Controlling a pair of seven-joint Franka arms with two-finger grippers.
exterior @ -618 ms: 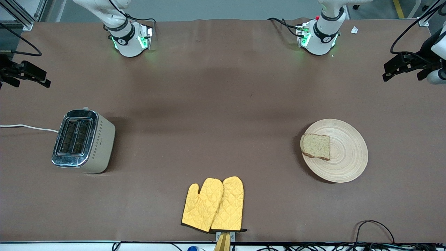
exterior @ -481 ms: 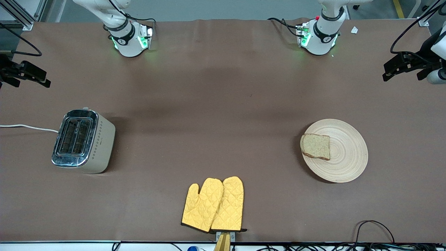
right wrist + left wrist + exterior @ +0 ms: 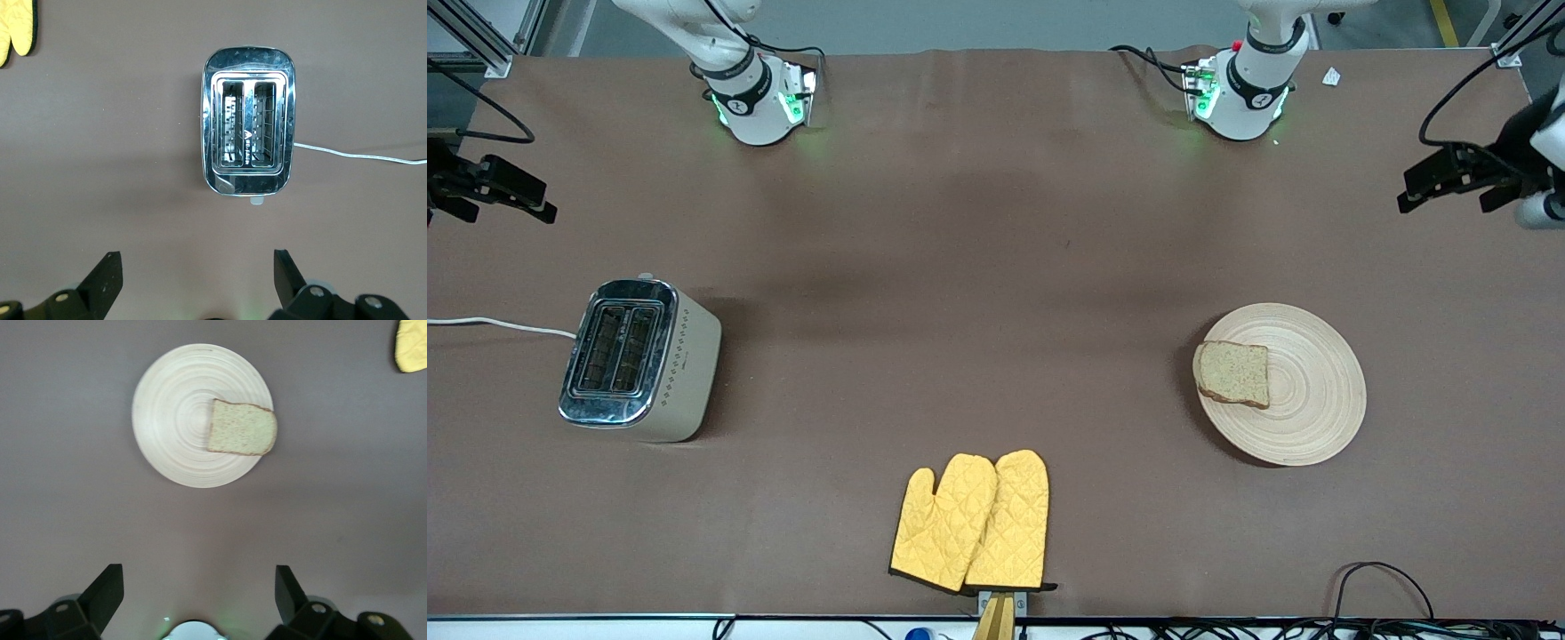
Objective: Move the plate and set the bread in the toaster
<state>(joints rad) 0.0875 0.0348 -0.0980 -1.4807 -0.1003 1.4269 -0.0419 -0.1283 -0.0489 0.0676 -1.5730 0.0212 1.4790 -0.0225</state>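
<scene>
The pale wooden plate [image 3: 1303, 413] lies on the table toward the left arm's end. The brown bread slice [image 3: 1232, 373] lies on it, at the rim nearest the toaster's end. Both show in the left wrist view, plate [image 3: 173, 433] and bread [image 3: 241, 428]. The cream toaster [image 3: 685, 364] with its chrome top stands toward the right arm's end, slots empty, and also shows in the right wrist view [image 3: 248, 120]. My left gripper [image 3: 1440, 185] is open and empty, high over bare table at its end. My right gripper [image 3: 498, 200] is open and empty, high over its end.
Two yellow oven mitts [image 3: 971, 524] lie near the front edge at the middle of the table. The toaster's white cord [image 3: 498, 324] runs off the right arm's end. Black cables [image 3: 1383, 582] lie at the front edge. Brown cloth covers the table.
My left gripper has shifted slightly. The plate, bread, toaster and right gripper have not moved.
</scene>
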